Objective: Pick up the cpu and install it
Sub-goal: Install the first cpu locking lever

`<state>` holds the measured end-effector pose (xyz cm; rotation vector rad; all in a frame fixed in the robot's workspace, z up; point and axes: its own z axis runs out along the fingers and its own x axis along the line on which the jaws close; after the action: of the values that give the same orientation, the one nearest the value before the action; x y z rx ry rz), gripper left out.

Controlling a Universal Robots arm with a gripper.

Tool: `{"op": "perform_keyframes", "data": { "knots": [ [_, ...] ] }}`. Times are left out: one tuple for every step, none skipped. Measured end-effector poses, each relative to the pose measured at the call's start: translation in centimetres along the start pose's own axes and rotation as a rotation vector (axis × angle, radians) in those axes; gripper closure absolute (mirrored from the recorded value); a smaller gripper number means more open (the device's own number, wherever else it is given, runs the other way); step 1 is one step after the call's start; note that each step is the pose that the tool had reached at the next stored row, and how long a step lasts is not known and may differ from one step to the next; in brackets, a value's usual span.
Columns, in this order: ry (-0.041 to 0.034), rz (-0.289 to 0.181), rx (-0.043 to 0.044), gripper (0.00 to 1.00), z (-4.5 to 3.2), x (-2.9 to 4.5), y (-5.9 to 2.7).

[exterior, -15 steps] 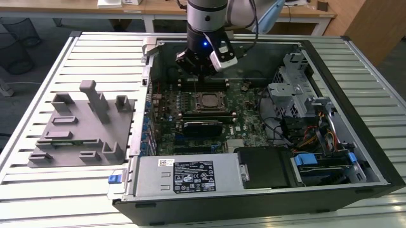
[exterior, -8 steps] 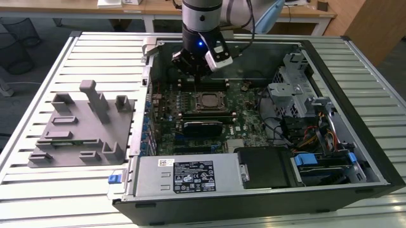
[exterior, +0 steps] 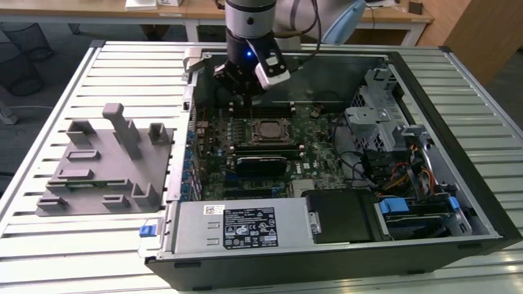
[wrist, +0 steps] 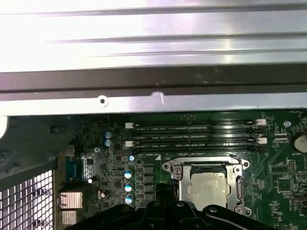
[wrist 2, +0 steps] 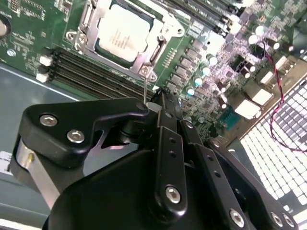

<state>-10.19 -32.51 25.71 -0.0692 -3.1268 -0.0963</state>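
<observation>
Silvery-white metal marks the cpu (wrist 2: 123,32), which I see lying flat inside the square socket frame (wrist 2: 144,61) on the green motherboard (exterior: 315,138); in the first wrist view the same cpu (wrist: 208,188) sits in its frame just beside the rows of dark memory slots (wrist: 192,136). I am looking down into an open computer case (exterior: 408,73) that rests on a pale slatted table (exterior: 73,245). My arm (exterior: 249,24) reaches down from above into the far part of the case, and my claw (exterior: 247,92) hangs over the board near the socket, just beyond it toward the case's far wall as the exterior view shows it. Black linkage arms of the claw (wrist 2: 160,143) crowd the near part of the second wrist view, with the cpu lying apart from them on the board; the fingertips are pressed together, and I see nothing held between them. On the exterior view's left, a grey plastic fixture tray (exterior: 90,177) with upright posts stands on the table beside the case. Toward the near edge of the case I see a metal power supply box (exterior: 237,223) with a label on top, and on the exterior view's right a drive cage (exterior: 380,110) with bundled cables (exterior: 400,171) below it.
</observation>
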Motion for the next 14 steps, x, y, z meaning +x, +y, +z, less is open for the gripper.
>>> {"op": "perform_keyframes", "data": {
  "knots": [
    [0.0, 0.0, 0.0, 0.89, 0.02, 0.13, 0.09],
    [0.0, 0.0, 0.0001, 0.89, 0.03, 0.25, 0.19],
    [0.0, 0.0, 0.0, 0.89, 0.04, 0.36, 0.29],
    [0.0, 0.0, 0.0, 0.89, 0.06, 0.48, 0.42],
    [0.0001, -0.001, 0.0001, 0.89, 0.08, 0.56, 0.57],
    [0.0001, -0.001, 0.0001, 0.89, 0.09, 0.62, 0.74],
    [0.0002, -0.003, 0.0001, 0.89, 0.11, 0.65, 0.91],
    [0.0004, -0.006, 0.0001, 0.89, 0.13, 0.66, 1.08],
    [0.0006, -0.01, 0.0001, 0.89, 0.15, 0.67, 1.22],
    [0.0009, -0.015, 0.0003, 0.89, 0.16, 0.67, 1.29],
    [0.0011, -0.02, 0.0002, 0.89, 0.18, 0.66, 1.31],
    [0.0013, -0.024, 0.0002, 0.89, 0.21, 0.63, 1.31],
    [0.0015, -0.026, 0.0002, 0.89, 0.24, 0.57, 1.31],
    [0.0016, -0.027, 0.0004, 0.89, 0.25, 0.51, 1.32]
  ]
}}
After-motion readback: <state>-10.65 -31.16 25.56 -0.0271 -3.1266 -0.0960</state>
